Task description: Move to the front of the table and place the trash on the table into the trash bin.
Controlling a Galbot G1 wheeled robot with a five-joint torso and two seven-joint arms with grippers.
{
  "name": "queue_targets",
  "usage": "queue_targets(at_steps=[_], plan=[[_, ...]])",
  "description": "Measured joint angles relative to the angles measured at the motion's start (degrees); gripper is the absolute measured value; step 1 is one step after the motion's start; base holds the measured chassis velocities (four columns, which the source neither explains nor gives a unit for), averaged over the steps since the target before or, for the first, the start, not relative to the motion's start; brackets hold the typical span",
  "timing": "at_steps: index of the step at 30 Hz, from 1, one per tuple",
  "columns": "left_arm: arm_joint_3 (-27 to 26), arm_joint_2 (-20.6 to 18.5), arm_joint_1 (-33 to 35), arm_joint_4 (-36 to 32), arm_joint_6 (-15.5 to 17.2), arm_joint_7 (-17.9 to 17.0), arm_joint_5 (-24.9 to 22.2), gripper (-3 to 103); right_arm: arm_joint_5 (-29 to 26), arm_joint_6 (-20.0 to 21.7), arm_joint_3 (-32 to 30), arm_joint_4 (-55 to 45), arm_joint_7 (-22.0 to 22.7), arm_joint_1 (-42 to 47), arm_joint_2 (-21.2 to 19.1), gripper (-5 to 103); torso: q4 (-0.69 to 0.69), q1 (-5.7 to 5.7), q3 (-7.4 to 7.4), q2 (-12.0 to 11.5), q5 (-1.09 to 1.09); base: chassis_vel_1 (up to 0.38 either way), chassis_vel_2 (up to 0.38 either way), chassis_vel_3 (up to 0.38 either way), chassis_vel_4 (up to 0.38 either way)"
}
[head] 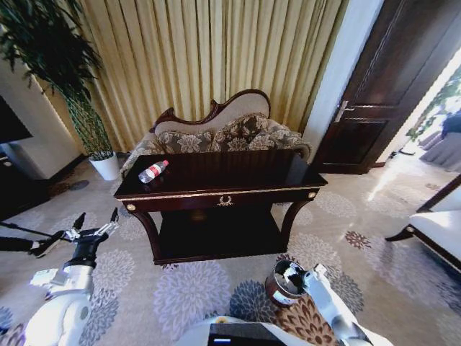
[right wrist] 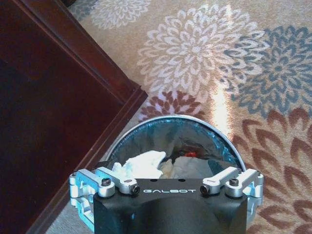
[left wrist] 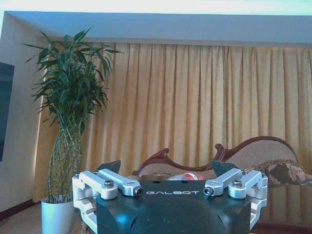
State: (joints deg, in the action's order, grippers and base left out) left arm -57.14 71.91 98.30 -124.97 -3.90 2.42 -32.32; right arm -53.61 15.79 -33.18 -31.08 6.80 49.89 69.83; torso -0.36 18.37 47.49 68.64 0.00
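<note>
Left gripper (head: 96,218) is raised at the lower left of the head view, fingers spread wide with nothing between them, off the table's (head: 238,189) left corner. The bottle (head: 153,171) lies on its side near the tabletop's left end. Right gripper (head: 297,274) hangs over the trash bin (head: 276,291) at bottom centre; its fingers are spread wide. Crumpled paper (right wrist: 139,165) sits in the bin.

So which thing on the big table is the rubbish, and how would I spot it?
Find the big dark table with gold trim, in front of the flowery sofa. Look at its top near the corner closest to the potted plant. The bottle lies there on its side: clear plastic with a red label, the only pale thing on that shiny dark top.
</note>
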Motion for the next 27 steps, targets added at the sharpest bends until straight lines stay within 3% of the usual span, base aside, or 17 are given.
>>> queue_targets(at_steps=[11,14,17,18,21,24,27], plan=[[-0.12,-0.07,0.25,-0.12,-0.41,0.07,-0.12,100,-3.74,2.06,-2.27,-1.75,0.01,1.29,-0.74,100,-0.05,0.0,0.0,0.0,0.0,0.0,0.0,0.0,0.0],[-0.03,0.14,0.35,-0.14,-0.45,0.1,-0.02,100,-4.99,3.93,-3.29,-2.42,-0.01,1.61,-0.2,100,0.04,0.0,0.0,0.0,-0.02,0.0,0.0,0.0,0.0],[-0.07,0.18,0.39,-0.27,-0.47,0.1,0.0,100,-5.43,4.7,-3.82,-2.1,0.0,2.26,0.49,100,-0.04,0.0,0.0,0.0,0.05,0.0,0.0,0.0,0.0],[-0.13,0.18,0.42,-0.29,-0.47,0.11,0.02,100,-6.49,4.77,-4.22,-1.1,0.0,2.09,0.81,100,-0.03,0.0,0.0,0.0,-0.04,0.0,0.0,0.0,0.0],[-0.19,0.07,0.42,-0.26,-0.47,0.11,0.05,100,-6.98,3.6,-4.2,-0.71,0.0,2.34,1.06,100,0.0,0.0,0.0,0.0,0.06,0.0,0.0,0.0,0.0],[0.02,0.14,0.15,-0.16,-0.47,0.12,0.33,100,-5.97,2.72,-3.97,-0.92,0.0,2.28,0.99,100,0.0,0.0,0.0,0.0,-0.03,0.0,0.0,0.0,0.0],[0.22,0.3,0.0,-0.16,-0.43,0.13,0.53,100,-5.23,2.29,-4.06,-2.24,0.01,2.68,1.04,100,-0.02,0.0,0.0,0.0,0.03,0.0,0.0,0.0,0.0]])
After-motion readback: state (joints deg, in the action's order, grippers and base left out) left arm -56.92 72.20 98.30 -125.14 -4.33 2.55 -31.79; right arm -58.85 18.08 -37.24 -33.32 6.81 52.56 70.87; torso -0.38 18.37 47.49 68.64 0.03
